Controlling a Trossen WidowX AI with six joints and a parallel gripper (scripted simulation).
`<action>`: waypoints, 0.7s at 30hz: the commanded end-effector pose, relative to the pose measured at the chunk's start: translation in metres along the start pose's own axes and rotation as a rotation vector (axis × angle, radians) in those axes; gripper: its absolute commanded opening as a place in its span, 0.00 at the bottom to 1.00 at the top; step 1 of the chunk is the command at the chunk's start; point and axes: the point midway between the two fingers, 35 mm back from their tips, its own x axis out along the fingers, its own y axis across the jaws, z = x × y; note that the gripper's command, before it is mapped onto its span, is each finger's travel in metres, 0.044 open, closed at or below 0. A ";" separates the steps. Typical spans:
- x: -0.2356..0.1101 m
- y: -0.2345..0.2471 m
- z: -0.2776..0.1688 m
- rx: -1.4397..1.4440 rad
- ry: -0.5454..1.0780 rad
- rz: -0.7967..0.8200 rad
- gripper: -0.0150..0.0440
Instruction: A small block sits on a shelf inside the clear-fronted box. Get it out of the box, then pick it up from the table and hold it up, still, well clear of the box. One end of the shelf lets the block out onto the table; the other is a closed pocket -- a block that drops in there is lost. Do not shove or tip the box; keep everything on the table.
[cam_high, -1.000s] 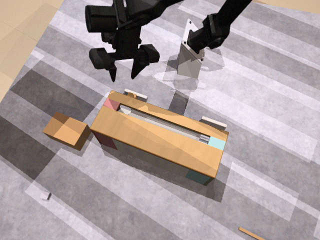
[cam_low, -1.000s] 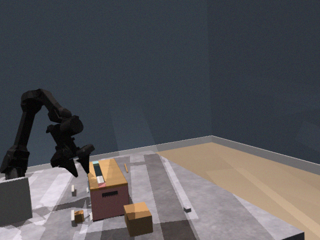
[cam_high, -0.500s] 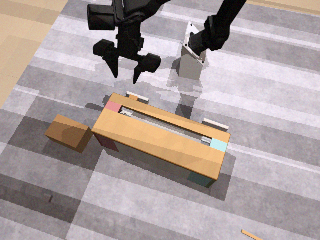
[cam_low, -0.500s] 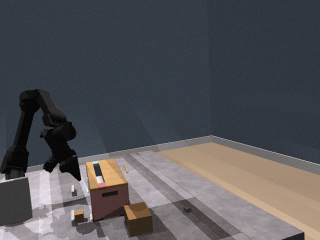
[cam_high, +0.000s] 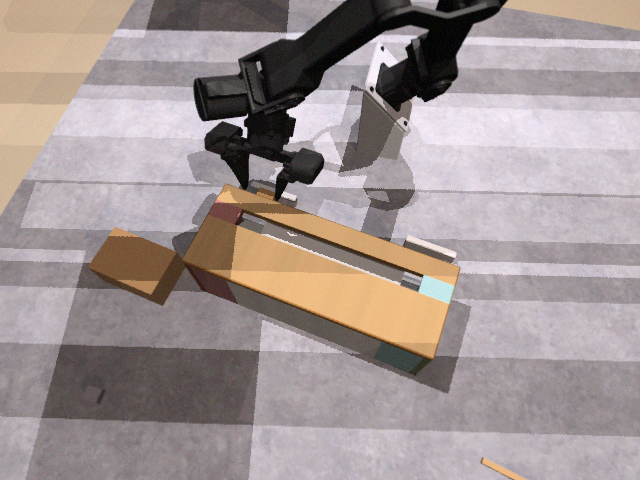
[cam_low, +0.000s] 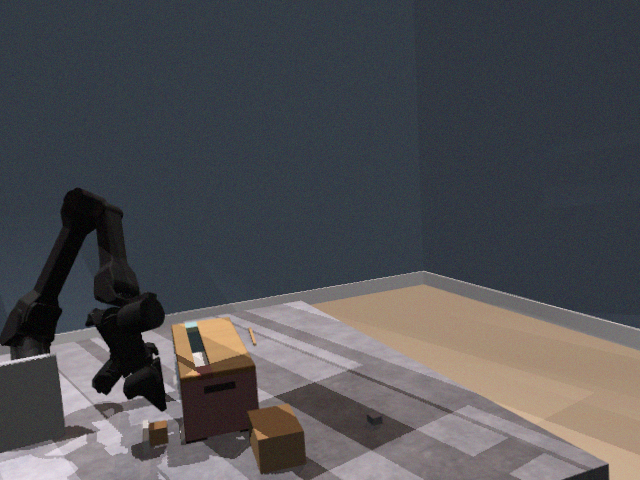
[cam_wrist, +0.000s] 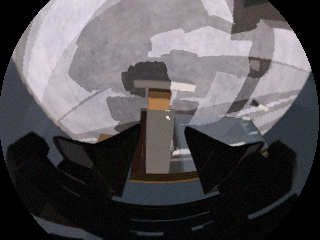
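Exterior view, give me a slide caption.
Open tool poised above small block beside the box.

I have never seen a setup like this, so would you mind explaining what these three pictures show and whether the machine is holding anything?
The black jointed thing is a robot arm, ending in a gripper with two fingers. One picture looks down from above, one from the side across the table, and the round one comes from a camera on the arm's wrist, looking out between the fingers.

On the grey patterned table stands a long tan box with a slot in its top, one dark red end and one pale blue end. A larger tan cube sits by the red end. A small orange block lies on the table beside that same end.

The fingers are open and hold nothing. They hang just above the small block, one on each side of it.
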 end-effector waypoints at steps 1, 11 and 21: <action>0.004 0.001 0.000 0.002 0.013 0.002 0.74; 0.019 0.003 0.006 0.002 0.013 0.002 0.74; 0.034 0.004 0.013 0.002 0.013 0.002 0.74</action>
